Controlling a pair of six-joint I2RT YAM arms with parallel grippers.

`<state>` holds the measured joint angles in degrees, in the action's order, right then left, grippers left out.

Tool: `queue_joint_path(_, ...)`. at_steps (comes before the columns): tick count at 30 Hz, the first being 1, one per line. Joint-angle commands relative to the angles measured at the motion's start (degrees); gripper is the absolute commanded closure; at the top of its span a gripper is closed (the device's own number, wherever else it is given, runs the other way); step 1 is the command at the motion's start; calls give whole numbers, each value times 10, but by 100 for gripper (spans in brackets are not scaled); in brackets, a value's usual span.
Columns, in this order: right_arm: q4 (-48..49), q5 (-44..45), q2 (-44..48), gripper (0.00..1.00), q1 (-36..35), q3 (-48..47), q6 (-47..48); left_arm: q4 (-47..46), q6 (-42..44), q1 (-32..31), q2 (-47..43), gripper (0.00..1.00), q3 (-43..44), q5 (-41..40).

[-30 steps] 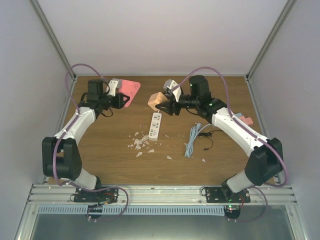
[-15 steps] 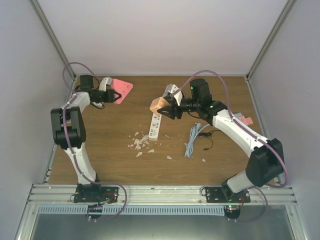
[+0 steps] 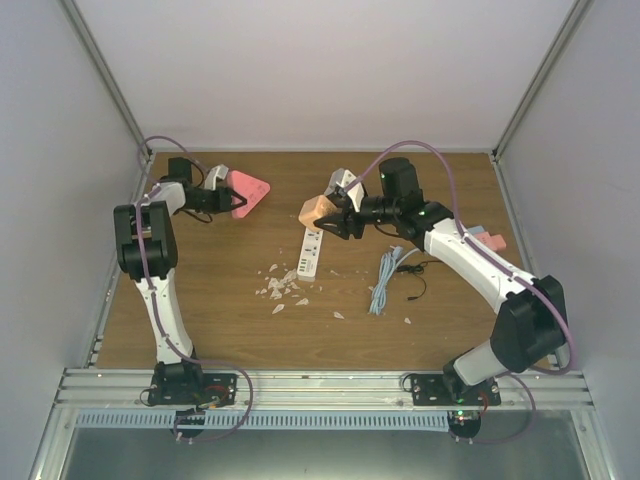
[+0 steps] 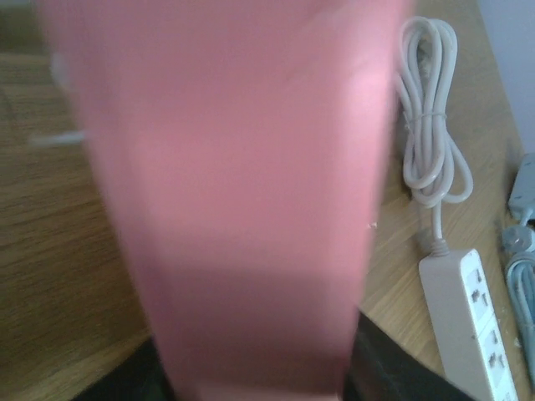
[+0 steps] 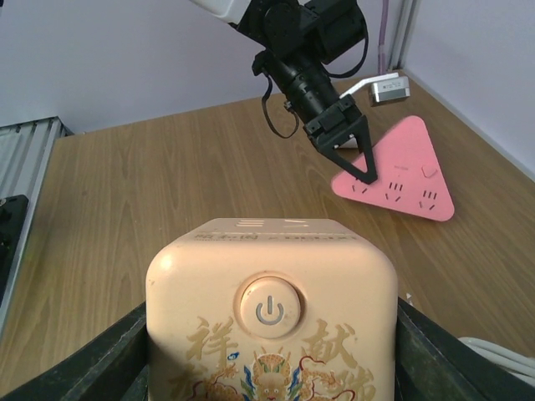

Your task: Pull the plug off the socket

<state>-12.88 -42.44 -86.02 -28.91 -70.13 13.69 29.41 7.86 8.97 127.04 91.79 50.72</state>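
My right gripper is shut on a peach cube socket with a power button and dragon print, held above the table; in the right wrist view the cube fills the space between my fingers. My left gripper has its fingers around one corner of a pink triangular socket at the back left; it also shows in the right wrist view. In the left wrist view the pink socket blocks most of the frame. No plug shows in the socket faces I can see.
A white power strip with a coiled white cord lies mid-table. A grey-blue cable and a thin black cable lie to its right. White scraps are scattered in front. Small objects sit at the right edge.
My left arm has lowered toward the table, and the pink socket has turned with the gripper. My right gripper has shifted slightly with the cube.
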Motion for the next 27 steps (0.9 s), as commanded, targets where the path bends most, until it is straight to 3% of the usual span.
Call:
queue_joint_path(1, 14, -11, -2, 99, 3, -2, 7, 4, -2, 6, 5, 54, 24, 19)
queue_joint_path(10, 3, 1, 0, 99, 2, -16, 19, 38, 3, 19, -42, 17, 30, -74)
queue_joint_path(12, 2, 4, -2, 99, 2, -17, 18, 26, 8, 25, -73, 14, 11, -84)
queue_joint_path(15, 12, 12, -3, 98, 2, -18, 5, -7, 19, 26, -137, 2, -38, -99)
queue_joint_path(22, 55, 16, -14, 98, 2, -21, -70, -31, 107, 6, -298, 1, -123, -97)
queue_joint_path(27, 71, 19, -22, 98, 3, -43, -124, -79, 184, -53, -440, 1, -211, -91)
